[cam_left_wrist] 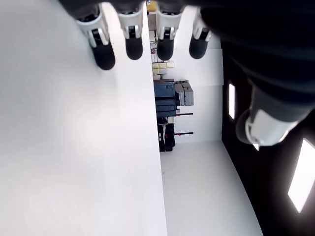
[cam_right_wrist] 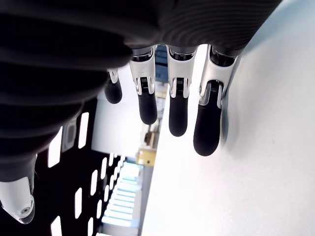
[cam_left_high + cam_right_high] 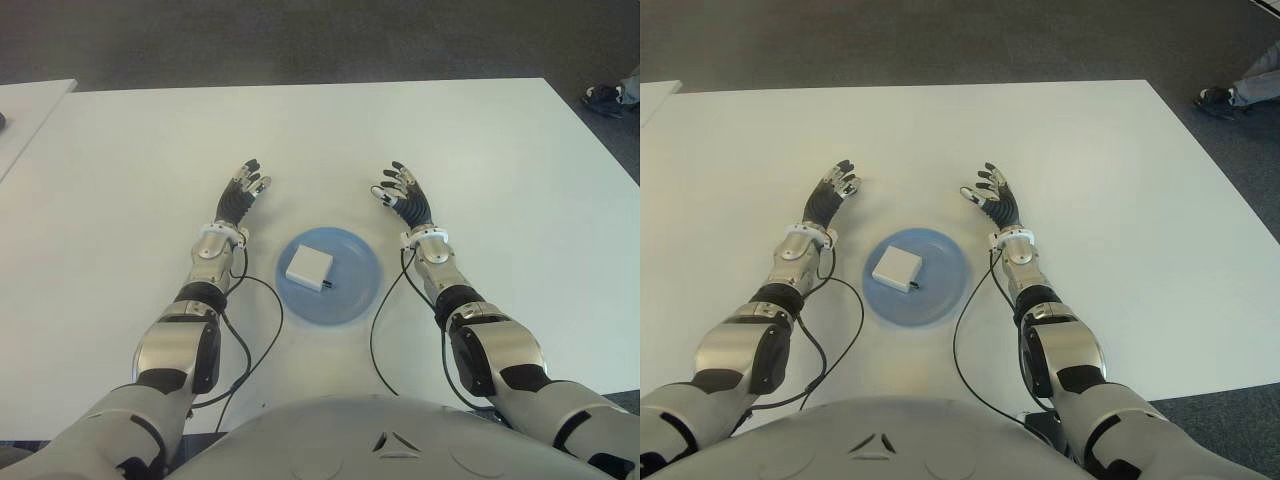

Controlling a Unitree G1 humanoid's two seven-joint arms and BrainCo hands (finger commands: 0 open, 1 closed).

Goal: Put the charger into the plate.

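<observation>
A white square charger (image 3: pixel 309 267) lies inside the round blue plate (image 3: pixel 355 290) on the white table, just in front of my torso. My left hand (image 3: pixel 243 190) shows to the left of the plate and a little farther out, its fingers (image 1: pixel 105 52) stretched and holding nothing. To the right of the plate, equally far out, my right hand (image 3: pixel 399 190) shows with its fingers (image 2: pixel 208 123) straight and empty. Neither hand touches the plate or the charger.
Black cables (image 3: pixel 262 330) run from both forearms back to my torso, curving beside the plate. The white table (image 3: pixel 130 170) spreads wide on all sides. A second table edge (image 3: pixel 20 110) shows at far left. A person's shoe (image 3: pixel 604 97) shows beyond the table's far right corner.
</observation>
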